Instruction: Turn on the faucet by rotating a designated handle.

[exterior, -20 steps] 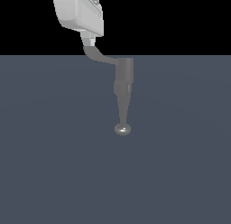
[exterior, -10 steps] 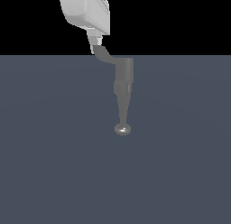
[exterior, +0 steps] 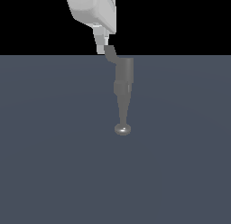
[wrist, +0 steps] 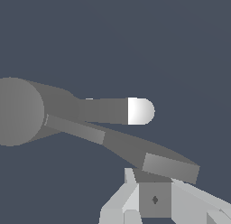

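Note:
The dull-grey faucet (exterior: 124, 76) stands in the middle of the exterior view; its spout tapers down to a shiny rounded knob (exterior: 122, 129). The thin grey handle (exterior: 111, 54) projects from the top of the body towards the exterior view's left. My white gripper (exterior: 102, 48) hangs just above it, fingers close together, fingertips against the handle's tip with nothing between them. In the wrist view the faucet's body (wrist: 20, 111) and spout lie across the picture, the handle (wrist: 131, 151) runs to its paddle tip, and my gripper (wrist: 153, 196) sits right by that tip.
A flat dark blue-grey floor (exterior: 54, 164) lies all around the faucet. Behind it the background is black.
My gripper has moved towards the exterior view's right. The handle has swung with it, closer to the faucet's body.

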Available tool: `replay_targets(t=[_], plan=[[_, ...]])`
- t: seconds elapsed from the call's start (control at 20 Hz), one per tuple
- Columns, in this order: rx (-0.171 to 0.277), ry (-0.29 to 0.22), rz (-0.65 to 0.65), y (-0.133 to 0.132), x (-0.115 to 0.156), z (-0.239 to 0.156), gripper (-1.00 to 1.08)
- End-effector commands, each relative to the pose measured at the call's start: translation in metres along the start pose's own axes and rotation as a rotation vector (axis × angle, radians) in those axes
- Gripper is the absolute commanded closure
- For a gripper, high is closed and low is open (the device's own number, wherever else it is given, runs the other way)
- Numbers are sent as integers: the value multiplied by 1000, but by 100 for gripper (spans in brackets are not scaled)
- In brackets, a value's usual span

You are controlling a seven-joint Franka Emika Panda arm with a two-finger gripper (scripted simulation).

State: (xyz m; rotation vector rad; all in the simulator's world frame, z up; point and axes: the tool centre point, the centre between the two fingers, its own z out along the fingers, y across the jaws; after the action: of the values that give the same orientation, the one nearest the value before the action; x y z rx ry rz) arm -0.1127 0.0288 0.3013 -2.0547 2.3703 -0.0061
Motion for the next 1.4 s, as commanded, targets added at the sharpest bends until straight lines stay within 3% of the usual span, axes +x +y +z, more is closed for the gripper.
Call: replay_targets(t=[0.0,0.65,0.7,0.75,1.35], plan=[[-1,0,3,0,11,0,108],[-5,1,8,0,88,1,108],[-5,1,8,0,88,1,108],[-1,1,-21,-1,69,0,108],[-4,2,-5,-36,112,1,108]])
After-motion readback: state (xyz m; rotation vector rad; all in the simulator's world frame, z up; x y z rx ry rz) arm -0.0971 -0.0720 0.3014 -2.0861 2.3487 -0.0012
